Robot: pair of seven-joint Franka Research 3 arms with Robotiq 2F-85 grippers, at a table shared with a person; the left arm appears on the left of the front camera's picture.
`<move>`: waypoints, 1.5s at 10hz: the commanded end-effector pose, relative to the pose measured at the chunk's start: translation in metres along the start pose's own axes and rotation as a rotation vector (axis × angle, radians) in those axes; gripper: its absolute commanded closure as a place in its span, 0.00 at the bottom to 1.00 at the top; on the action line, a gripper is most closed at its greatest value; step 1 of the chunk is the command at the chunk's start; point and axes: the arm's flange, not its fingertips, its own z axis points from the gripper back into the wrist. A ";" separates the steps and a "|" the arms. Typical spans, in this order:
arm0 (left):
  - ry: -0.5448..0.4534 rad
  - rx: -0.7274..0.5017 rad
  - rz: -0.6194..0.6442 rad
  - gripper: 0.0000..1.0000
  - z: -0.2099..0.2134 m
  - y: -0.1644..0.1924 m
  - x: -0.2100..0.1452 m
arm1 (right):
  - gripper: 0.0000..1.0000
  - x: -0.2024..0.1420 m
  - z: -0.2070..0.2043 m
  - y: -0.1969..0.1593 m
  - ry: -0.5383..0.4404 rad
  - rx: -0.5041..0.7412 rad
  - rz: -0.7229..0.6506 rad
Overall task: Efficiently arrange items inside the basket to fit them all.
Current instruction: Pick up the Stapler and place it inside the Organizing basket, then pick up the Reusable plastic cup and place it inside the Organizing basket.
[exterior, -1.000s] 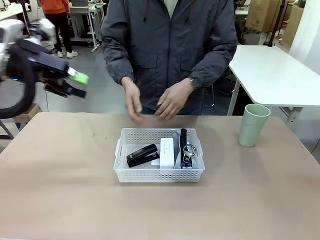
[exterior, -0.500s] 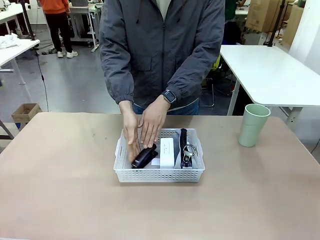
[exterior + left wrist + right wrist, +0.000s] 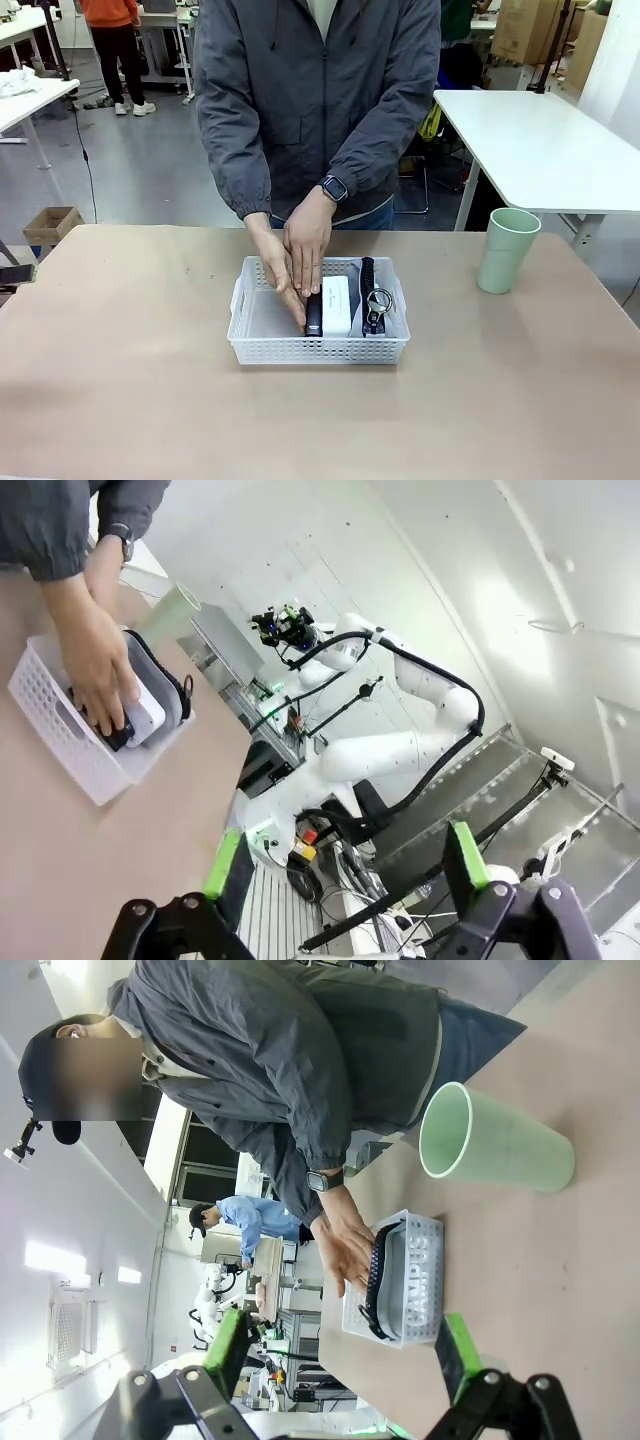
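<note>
The person's hands (image 3: 300, 250) have come down from above the table's far edge into the basket (image 3: 250, 345). The stapler (image 3: 314, 313), which lay flat and slanting in the left half, is now turned on its edge and pressed against the box (image 3: 335, 305). That left half is now bare. My left gripper (image 3: 345, 865) has drawn back from the far left.

The person wore a dark grey zip jacket (image 3: 270, 90) and a black wristwatch (image 3: 333, 188). The left gripper (image 3: 345, 860) and right gripper (image 3: 342, 1345) each had 2 black fingers with green pads (image 3: 222, 864).
</note>
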 end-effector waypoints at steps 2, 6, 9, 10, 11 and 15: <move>-0.096 0.037 -0.031 0.00 0.000 -0.020 -0.001 | 0.00 0.000 0.001 0.001 -0.001 0.008 0.007; -0.096 0.037 -0.031 0.00 0.000 -0.020 -0.001 | 0.00 0.000 0.001 0.001 -0.001 0.008 0.007; -0.096 0.037 -0.031 0.00 0.000 -0.020 -0.001 | 0.00 0.000 0.001 0.001 -0.001 0.008 0.007; -0.096 0.037 -0.031 0.00 0.000 -0.020 -0.001 | 0.00 0.000 0.001 0.001 -0.001 0.008 0.007; -0.096 0.037 -0.031 0.00 0.000 -0.020 -0.001 | 0.00 0.000 0.001 0.001 -0.001 0.008 0.007; -0.096 0.037 -0.031 0.00 0.000 -0.020 -0.001 | 0.00 0.000 0.001 0.001 -0.001 0.008 0.007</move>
